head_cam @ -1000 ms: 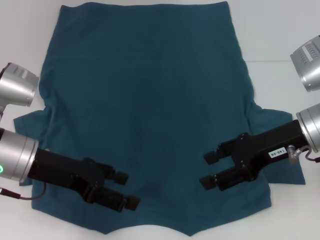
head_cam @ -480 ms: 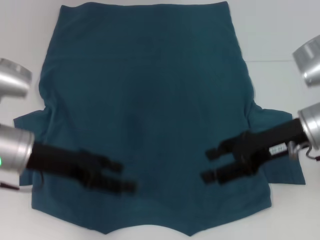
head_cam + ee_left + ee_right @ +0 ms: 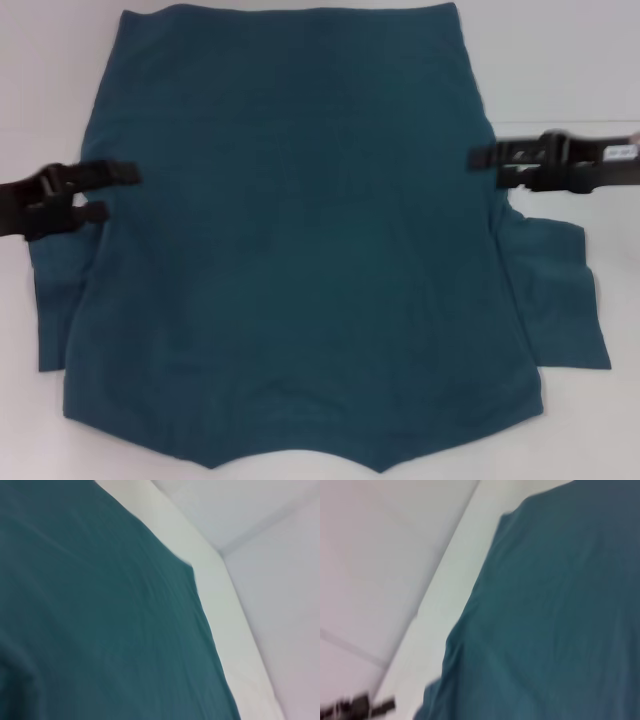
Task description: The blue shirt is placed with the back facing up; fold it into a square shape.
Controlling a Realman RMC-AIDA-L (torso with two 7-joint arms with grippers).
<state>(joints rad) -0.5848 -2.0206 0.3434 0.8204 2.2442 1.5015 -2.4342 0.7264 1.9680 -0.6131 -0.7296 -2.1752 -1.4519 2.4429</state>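
Item: blue shirt (image 3: 300, 240), dark teal cotton, short-sleeved, plain back up, spread flat on the white bench (image 3: 560, 60); nothing folded yet. Matte knit, faint creases, short sleeves jutting at both sides.

Handling (a judgement): light, limp, likely to drag and wrinkle; best pinched at a side edge or sleeve seam.

Left end effector (image 3: 110, 192) at the shirt's left edge, fingers apart, empty. Right end effector (image 3: 495, 165) at the right edge, fingers wide apart, empty.

The blue shirt (image 3: 300, 240) lies flat between left gripper (image 3: 112, 192) and right gripper (image 3: 488, 166).
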